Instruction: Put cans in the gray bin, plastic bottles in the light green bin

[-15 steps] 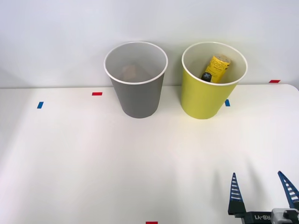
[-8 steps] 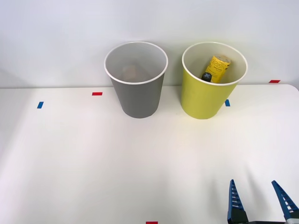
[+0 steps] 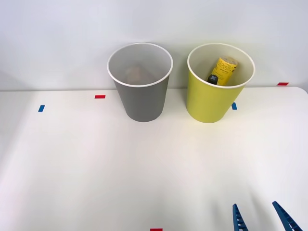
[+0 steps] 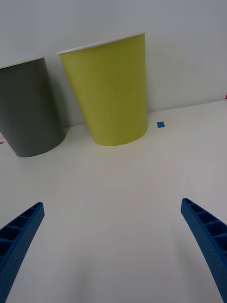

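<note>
Since the earlier front views, the right gripper (image 3: pixel 260 217) has slid down toward the lower right edge of the frame, so that now just the tips of its blue ribbed fingers (image 3: pixel 236 217) remain above the border; nothing else has shifted. The fingers stand wide apart and hold nothing, and in the wrist view the gripper (image 4: pixel 113 236) frames bare white table (image 3: pixel 96 163) between them.

The gray bin (image 3: pixel 140 82) stands upper centre, the light green bin (image 3: pixel 219 84) just to its right, the two near each other but not touching. In the wrist view the light green bin (image 4: pixel 111 92) sits upper centre with the gray bin (image 4: pixel 30 109) at the left edge.

The bottle (image 3: pixel 222 70) with the yellow label leans inside the light green bin, its dark cap pointing down. A dim reddish-brown shape (image 3: pixel 133 73) lies at the bottom of the gray bin; it is probably the can, though it cannot be told for certain. No loose item lies on the table, so the sorting appears complete.

Handling, as a judgement: both items are likely light. The bottle wall would give under pressure and its label is smooth, so a grip across the mid-body is safest. A can is stiffer but dents easily and is slippery; hold it across its round side, mid-height.

Red and blue tape marks (image 3: pixel 99 96) dot the table.
</note>
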